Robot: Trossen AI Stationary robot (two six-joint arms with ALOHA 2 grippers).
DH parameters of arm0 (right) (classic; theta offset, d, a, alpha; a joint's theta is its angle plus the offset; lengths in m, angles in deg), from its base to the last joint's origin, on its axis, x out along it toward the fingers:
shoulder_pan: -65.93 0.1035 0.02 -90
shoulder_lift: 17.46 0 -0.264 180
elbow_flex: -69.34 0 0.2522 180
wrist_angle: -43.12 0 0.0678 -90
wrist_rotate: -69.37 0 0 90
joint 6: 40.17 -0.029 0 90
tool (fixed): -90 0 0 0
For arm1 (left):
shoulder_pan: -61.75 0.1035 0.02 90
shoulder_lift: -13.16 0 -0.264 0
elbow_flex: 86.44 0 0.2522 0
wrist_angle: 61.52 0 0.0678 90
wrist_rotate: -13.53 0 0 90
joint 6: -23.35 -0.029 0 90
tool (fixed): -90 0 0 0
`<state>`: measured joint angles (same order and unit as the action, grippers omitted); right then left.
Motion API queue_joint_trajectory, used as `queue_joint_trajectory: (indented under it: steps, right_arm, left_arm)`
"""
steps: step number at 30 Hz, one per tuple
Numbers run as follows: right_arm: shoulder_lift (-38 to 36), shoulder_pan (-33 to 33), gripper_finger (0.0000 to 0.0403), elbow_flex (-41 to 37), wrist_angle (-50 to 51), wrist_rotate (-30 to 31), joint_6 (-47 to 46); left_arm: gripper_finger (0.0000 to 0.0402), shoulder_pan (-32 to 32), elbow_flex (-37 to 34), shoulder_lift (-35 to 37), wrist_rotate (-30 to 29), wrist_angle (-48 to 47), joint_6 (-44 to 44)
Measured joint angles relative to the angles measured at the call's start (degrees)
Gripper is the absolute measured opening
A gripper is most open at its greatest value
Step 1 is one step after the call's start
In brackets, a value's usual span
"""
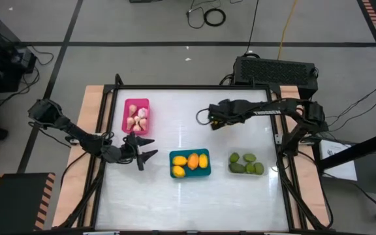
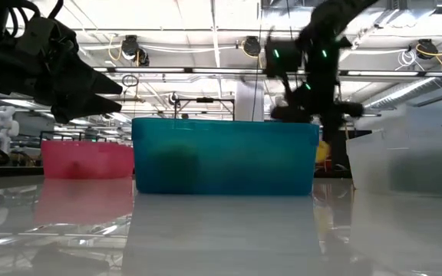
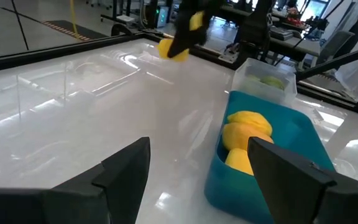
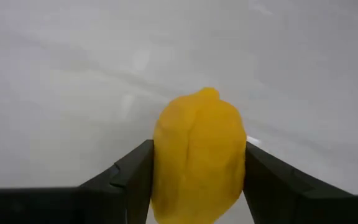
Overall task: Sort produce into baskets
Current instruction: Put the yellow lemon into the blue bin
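My right gripper (image 1: 211,121) hangs over the middle of the table's far half, shut on a yellow-orange oval fruit (image 4: 197,155), which also shows far off in the left wrist view as the fruit (image 3: 174,48). My left gripper (image 1: 145,155) waits open near the table, just on the near side of the pink basket (image 1: 136,116), which holds pale bulbs. The teal basket (image 1: 190,171) holds yellow fruits (image 3: 244,134). The clear basket (image 1: 246,171) holds green fruits (image 1: 245,163). My right gripper pinches the yellow fruit between its two fingers, which lie on its two opposite sides (image 4: 163,162). The fingers (image 4: 266,171) come from above, slanting steeply down. The fruit is lifted clear of the table, its tip past the fingers' ends.
The pink basket stands at the left near the far edge, the other two in the table's middle band, teal in the centre, clear at the right. A dark box (image 1: 276,70) sits beyond the far edge. The white tabletop (image 1: 175,202) lies bare toward the near edge.
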<state>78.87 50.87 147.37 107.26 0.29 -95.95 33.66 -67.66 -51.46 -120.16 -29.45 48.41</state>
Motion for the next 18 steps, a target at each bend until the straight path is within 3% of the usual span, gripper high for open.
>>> queue_joint_trajectory:
  steps: [8, 14, 18]
  right_arm:
    - [-0.02, 12.97, 0.0199, 10.84, -15.11, -0.32, 6.64]
    - [1.78, 22.59, 0.0199, 11.21, -34.88, -0.25, 12.74]
    - [5.16, 26.83, 0.0199, 11.21, -40.4, -0.21, 14.95]
  left_arm:
    - [0.0274, -0.01, 0.0, -0.02, 0.26, -0.01, 0.0]
    - [0.0274, -0.01, 0.0, 0.0, 0.39, 0.02, 0.02]
    - [0.0274, -0.01, 0.0, -0.02, 0.42, 0.17, 0.08]
